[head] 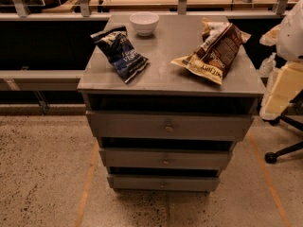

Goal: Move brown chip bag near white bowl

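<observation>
Three things sit on the grey worktop (173, 37): brown chip bag (215, 51), white bowl (144, 22), dark blue chip bag (120, 53).

Brown chip bag is on the right half of the worktop, near the right edge. It lies crumpled, humped in the middle, not flat. Its long axis runs on a diagonal, back-right to front-left. The tan-yellow end with lettering points to the front-left, close to the front edge; the other end points toward the back right corner.

White bowl stands upright at the back, left of centre, well apart from the brown bag, with bare worktop between them.

Dark blue chip bag lies on the left half, just in front of and left of the bowl. Its long axis runs back-left to front-right.

Under the worktop are three grey drawers (165, 126), all pulled slightly out, stepped.

Robot arm (289, 74), pale white and cream, shows at the right edge, beside the worktop's right side, apart from the brown bag. The gripper is in view; the jaws are fully open and hold nothing.

A chair base (284, 150) sits on the speckled floor at lower right.
</observation>
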Controlling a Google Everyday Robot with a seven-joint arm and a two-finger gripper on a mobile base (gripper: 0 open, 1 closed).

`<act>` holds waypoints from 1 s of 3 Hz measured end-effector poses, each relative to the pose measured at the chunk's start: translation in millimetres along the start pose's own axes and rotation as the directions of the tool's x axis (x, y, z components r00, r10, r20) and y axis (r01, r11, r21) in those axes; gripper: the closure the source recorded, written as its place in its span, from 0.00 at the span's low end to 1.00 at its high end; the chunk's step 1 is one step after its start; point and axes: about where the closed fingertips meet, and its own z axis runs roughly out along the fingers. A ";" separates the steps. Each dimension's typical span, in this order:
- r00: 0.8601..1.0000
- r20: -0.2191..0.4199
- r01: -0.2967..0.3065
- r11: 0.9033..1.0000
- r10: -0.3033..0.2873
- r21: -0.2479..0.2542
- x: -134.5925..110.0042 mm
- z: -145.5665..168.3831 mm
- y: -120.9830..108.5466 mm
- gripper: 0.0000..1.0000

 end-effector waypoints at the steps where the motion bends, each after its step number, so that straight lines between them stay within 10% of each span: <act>1: 0.998 0.008 0.070 0.997 -0.070 0.034 5.6 21.0 -50.8 0.00; 2: 0.972 0.056 0.221 0.970 -0.227 0.098 7.1 37.0 -101.1 0.00; 3: 0.973 0.056 0.218 0.971 -0.224 0.097 6.9 37.3 -101.0 0.00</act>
